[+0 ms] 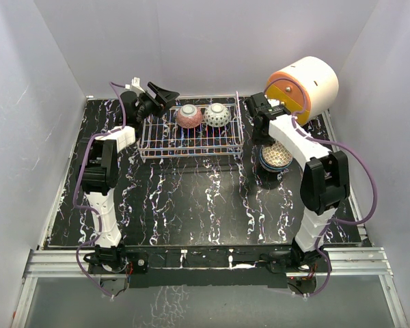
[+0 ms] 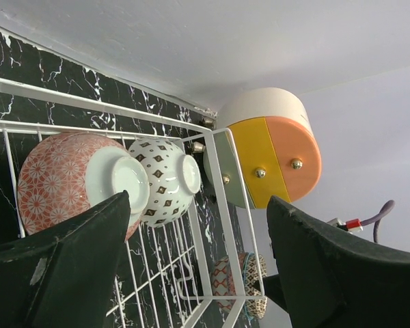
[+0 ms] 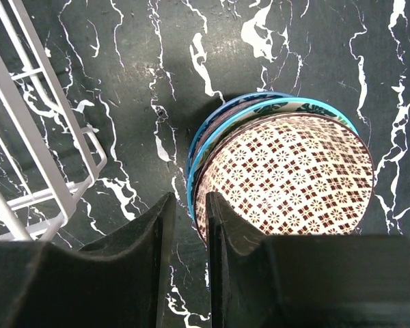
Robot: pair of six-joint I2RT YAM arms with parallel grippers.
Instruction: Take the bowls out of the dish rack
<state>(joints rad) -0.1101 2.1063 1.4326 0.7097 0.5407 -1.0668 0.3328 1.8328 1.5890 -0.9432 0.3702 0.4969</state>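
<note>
Top: pink bowl (image 1: 188,116) and grey-white bowl (image 1: 216,115) sit in dish rack (image 1: 191,147), 2 to unload; stack (image 1: 276,156) stands just right of rack
Left wrist: left gripper (image 2: 198,198) spread wide, empty, facing both bowls
Right wrist: right gripper (image 3: 190,201) jaws narrowly parted astride stack's near rim; pinching or released, cannot tell

— A kitchen, is it?
— No, a robot lab's test booth. Plain white walls (image 1: 212,41) box in the desk (image 1: 191,205) on three sides.
— But the marble?
— Just a black, white-veined surface on the desk. The left arm (image 1: 102,184) and right arm (image 1: 321,184) are bolted to a metal rail (image 1: 55,263) at its near edge, with purple cables (image 1: 373,184) looping off them.
— And the dish rack (image 1: 191,140) and bowls (image 1: 189,116)?
— Kitchenware set out inside a bare booth, nothing homely around it.
</note>
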